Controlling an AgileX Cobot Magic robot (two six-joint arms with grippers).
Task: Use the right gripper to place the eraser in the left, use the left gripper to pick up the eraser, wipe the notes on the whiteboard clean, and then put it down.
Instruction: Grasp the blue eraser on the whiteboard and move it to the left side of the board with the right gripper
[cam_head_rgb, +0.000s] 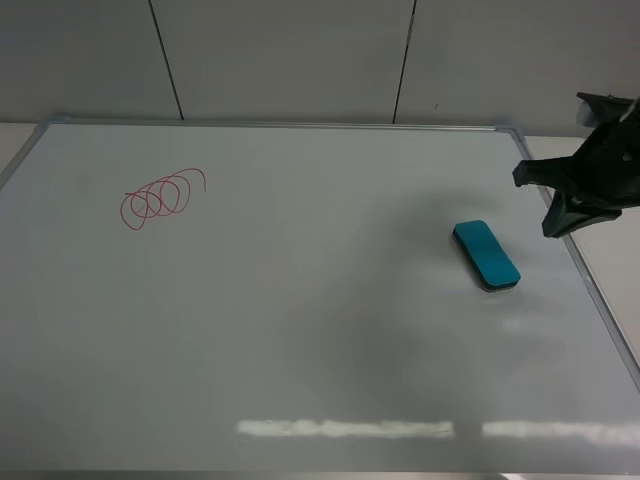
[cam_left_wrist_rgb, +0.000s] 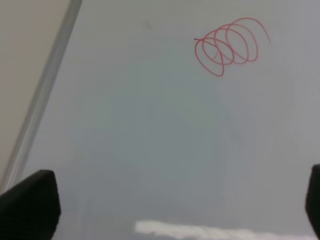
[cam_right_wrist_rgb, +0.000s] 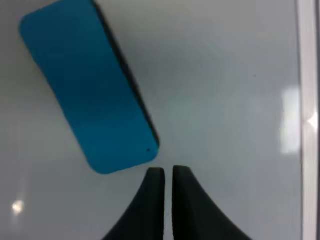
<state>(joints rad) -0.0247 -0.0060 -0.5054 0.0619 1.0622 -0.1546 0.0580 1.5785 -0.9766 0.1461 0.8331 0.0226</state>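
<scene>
the eraser (cam_head_rgb: 486, 256) lies flat on the whiteboard (cam_head_rgb: 300, 330) near its framed edge, well apart from the notes (cam_head_rgb: 162, 198). the right tool (cam_right_wrist_rgb: 168, 175), clenched and empty, hangs just beside the eraser; the left tool (cam_left_wrist_rgb: 172, 200) is released above the whiteboard.

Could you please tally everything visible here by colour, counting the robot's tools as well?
White: 1, the glossy white silver-framed whiteboard.
Teal-blue: 1, the rounded block eraser.
Red: 1, the looped marker scribble.
Black: 2, the left tool and the right tool.
Total: 5.
</scene>
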